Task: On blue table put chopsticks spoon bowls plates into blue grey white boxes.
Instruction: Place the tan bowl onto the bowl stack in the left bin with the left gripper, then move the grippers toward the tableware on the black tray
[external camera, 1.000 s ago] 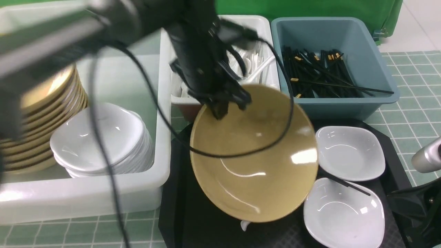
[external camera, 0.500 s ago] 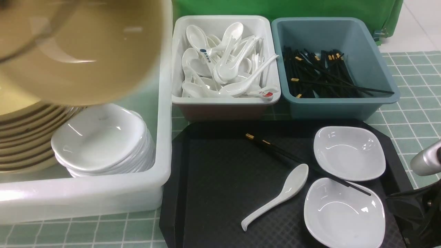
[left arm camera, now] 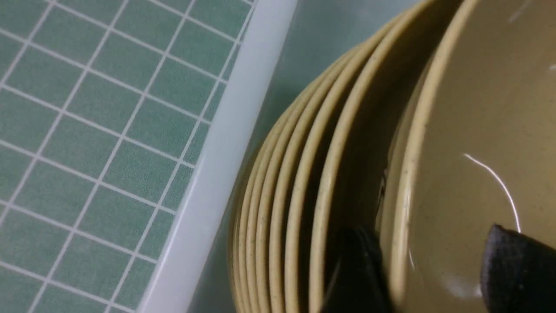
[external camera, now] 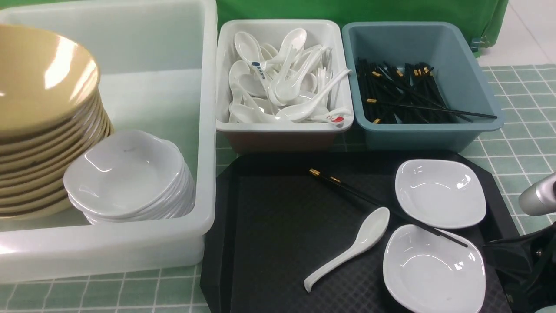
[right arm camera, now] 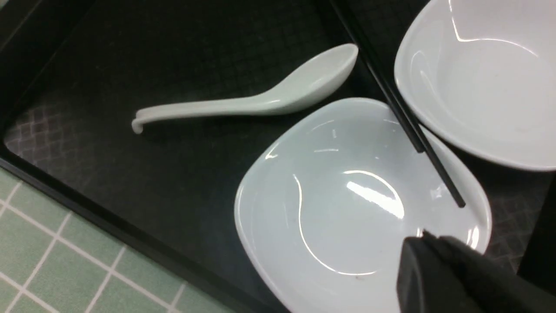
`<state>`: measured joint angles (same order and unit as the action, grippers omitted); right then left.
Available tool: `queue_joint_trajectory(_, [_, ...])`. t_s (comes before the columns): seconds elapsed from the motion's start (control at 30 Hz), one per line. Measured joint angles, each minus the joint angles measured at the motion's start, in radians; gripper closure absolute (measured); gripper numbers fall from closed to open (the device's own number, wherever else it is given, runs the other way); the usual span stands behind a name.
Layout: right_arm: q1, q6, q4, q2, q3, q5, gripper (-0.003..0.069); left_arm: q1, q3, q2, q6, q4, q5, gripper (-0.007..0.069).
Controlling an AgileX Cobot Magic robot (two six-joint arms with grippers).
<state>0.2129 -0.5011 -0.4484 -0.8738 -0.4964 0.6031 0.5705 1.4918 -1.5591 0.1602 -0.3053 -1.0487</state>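
Note:
The tan bowls [external camera: 47, 165] stand stacked in the large translucent white box [external camera: 208, 130]. My left gripper [left arm camera: 428, 261] is open and straddles the rim of the top bowl [left arm camera: 478, 108], one finger [left arm camera: 356, 274] outside and one inside with a gap. Out on the black tray [external camera: 269, 226] lie the chopsticks [external camera: 347, 189], a white spoon [external camera: 352, 248] and two plates [external camera: 438, 193] [external camera: 434, 269]. My right gripper [right arm camera: 417, 243] is shut and empty, hovering over the near plate [right arm camera: 347, 204].
A stack of white plates [external camera: 126, 174] sits beside the bowls in the large box. The small white box [external camera: 282, 127] holds several spoons, and the blue-grey box [external camera: 425, 134] holds several chopsticks. The blue table [external camera: 517, 130] shows to the right. My right arm [external camera: 527, 261] is at the tray's near right corner.
The left arm carried the tan bowl from above the tray to the large box. The bowl now rests on the stack and the left jaws have parted. The right arm stayed still.

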Motion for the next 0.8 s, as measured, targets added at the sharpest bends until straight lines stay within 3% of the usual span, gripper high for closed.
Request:
queue_joint_trajectory(0.13, [0.000, 0.000, 0.000, 0.000, 0.000, 0.000, 0.0610, -0.010, 0.005, 0.005, -0.062, 0.036, -0.006, 0.0031])
queue_joint_trajectory(0.23, [0.000, 0.000, 0.000, 0.000, 0.002, 0.000, 0.0610, -0.010, 0.026, 0.020, -0.092, 0.068, -0.035, -0.0034])
queue_joint_trajectory(0.5, [0.000, 0.036, -0.015, -0.010, 0.038, -0.019, 0.0579, -0.008, 0.072, 0.158, -0.105, 0.100, -0.123, -0.0032])
queue_joint_trajectory(0.63, [0.005, 0.036, -0.026, -0.092, 0.032, -0.019, 0.0454, -0.068, 0.046, 0.298, -0.048, 0.029, -0.116, 0.0022])
queue_joint_trajectory(0.8, [0.008, -0.002, -0.027, -0.269, -0.054, -0.011, 0.0271, -0.281, -0.104, 0.486, 0.095, -0.086, 0.003, 0.0207])
